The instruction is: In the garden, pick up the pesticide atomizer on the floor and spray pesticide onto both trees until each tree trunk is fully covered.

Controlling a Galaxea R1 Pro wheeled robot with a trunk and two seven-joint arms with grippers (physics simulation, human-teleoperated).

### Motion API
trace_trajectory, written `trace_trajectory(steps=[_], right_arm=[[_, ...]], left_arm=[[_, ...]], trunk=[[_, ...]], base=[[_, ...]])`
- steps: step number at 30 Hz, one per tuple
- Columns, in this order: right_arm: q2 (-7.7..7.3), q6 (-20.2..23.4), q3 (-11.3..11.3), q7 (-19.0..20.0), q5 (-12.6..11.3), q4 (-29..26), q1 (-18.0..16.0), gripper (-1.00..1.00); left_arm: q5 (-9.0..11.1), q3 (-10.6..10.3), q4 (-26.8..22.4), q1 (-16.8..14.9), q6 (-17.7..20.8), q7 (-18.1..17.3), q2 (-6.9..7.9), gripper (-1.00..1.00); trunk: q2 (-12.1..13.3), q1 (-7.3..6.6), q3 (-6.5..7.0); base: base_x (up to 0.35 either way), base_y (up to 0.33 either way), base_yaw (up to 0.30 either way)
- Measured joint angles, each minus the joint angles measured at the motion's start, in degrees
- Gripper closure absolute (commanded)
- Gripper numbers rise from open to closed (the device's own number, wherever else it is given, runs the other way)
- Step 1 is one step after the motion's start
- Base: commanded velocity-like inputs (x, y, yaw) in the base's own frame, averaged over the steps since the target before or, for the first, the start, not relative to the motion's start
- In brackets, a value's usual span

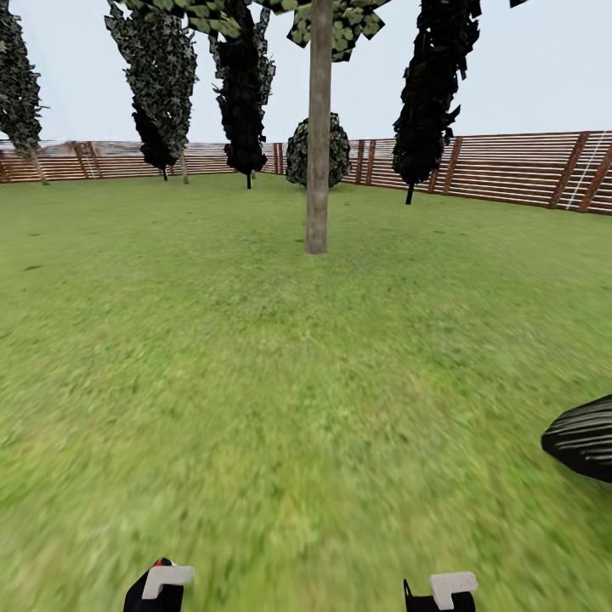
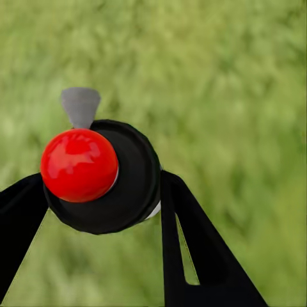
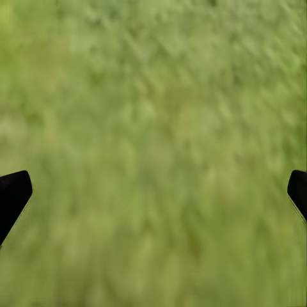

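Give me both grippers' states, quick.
Left gripper: shut on the pesticide atomizer.
Right gripper: open, holding nothing, above the grass.

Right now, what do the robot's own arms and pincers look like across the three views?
In the head view, both arm ends are black with a pale, off-white angular bracket on top; the left pincer also holds the atomizer, whose red knob shows as a small spot, unlike the right pincer. In the wrist views, the fingers are flat black blades, one with a narrow slot cut through it. No cables or markings are visible.
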Motion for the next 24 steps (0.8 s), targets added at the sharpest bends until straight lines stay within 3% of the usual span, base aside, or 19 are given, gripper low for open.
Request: trace_trajectory(steps=[24], right_arm=[[-0.03,0.0,-0.02,-0.09,-0.08,0.04,0.0,-1.0]], left_arm=[[0.0,0.0,-0.04,0.0,0.0,0.01,0.0,1.0]], trunk=[[0.0,0.0,0.0]], base=[[0.339,0.0,0.0]])
